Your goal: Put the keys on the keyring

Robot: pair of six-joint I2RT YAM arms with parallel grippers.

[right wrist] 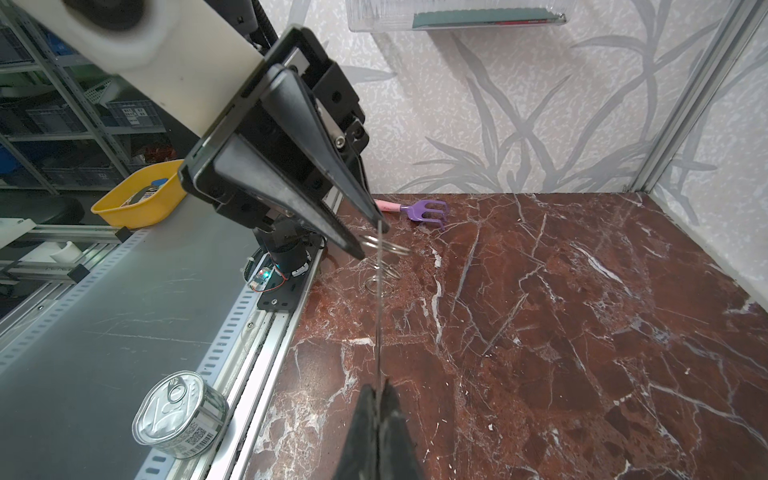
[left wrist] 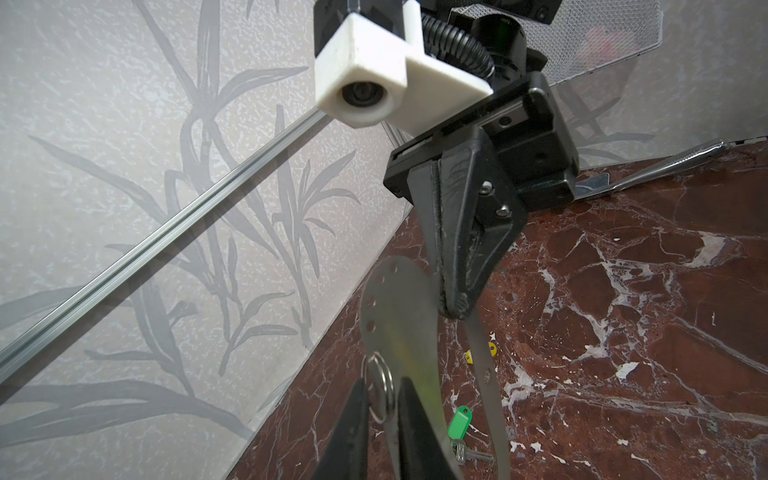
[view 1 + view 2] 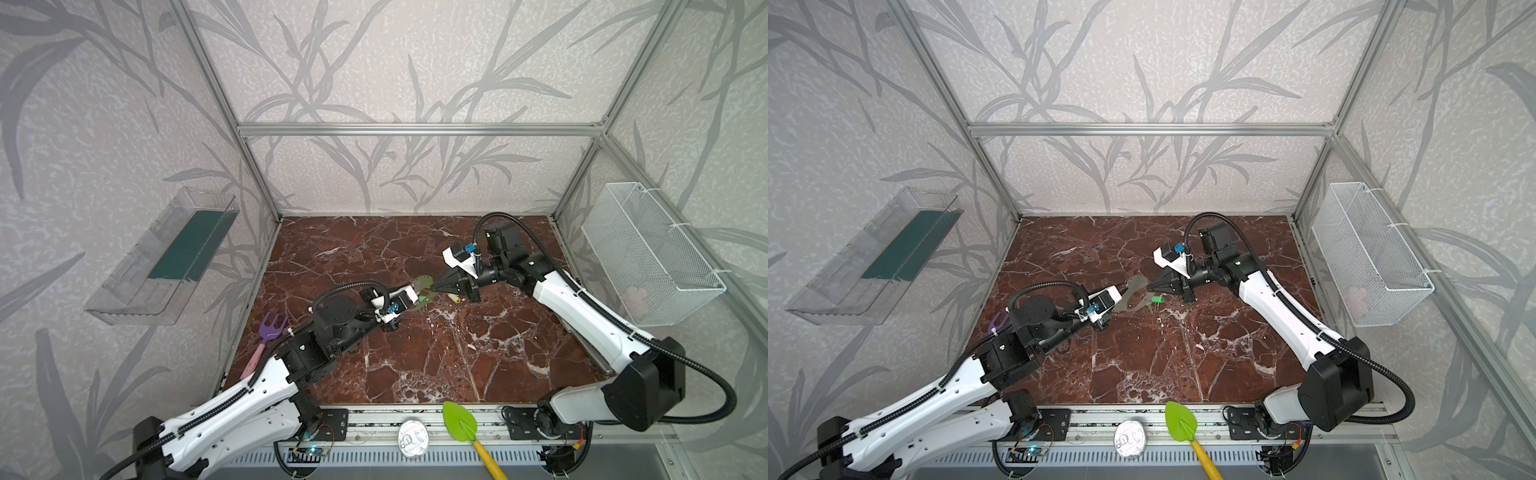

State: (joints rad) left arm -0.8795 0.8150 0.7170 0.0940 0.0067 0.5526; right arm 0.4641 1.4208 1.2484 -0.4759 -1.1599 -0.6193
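the keyring [image 3: 424, 284] [image 3: 1136, 286], a flat grey plate with small holes along its curved edge, hangs in the air above the middle of the red marble table [image 3: 415, 353], between the two claws. the right gripper [image 1: 379, 390] [image 2: 455, 309] is clamped tight on the plate's right edge, which the right wrist view shows edge-on [image 1: 379, 316]. the left gripper [image 2: 383, 388] [image 1: 372, 241] sits at the plate's left end with its fingers narrow around a wire split ring [image 2: 380, 386] threaded on the plate; i cannot tell whether they pinch it. both keys lie on the table under the plate: the green-tagged key [image 2: 459, 422] [image 3: 1157, 299], and the yellow-tagged key [image 3: 454, 297] just right of it. a purple toy fork [image 3: 272, 328] lies at the table's left edge.
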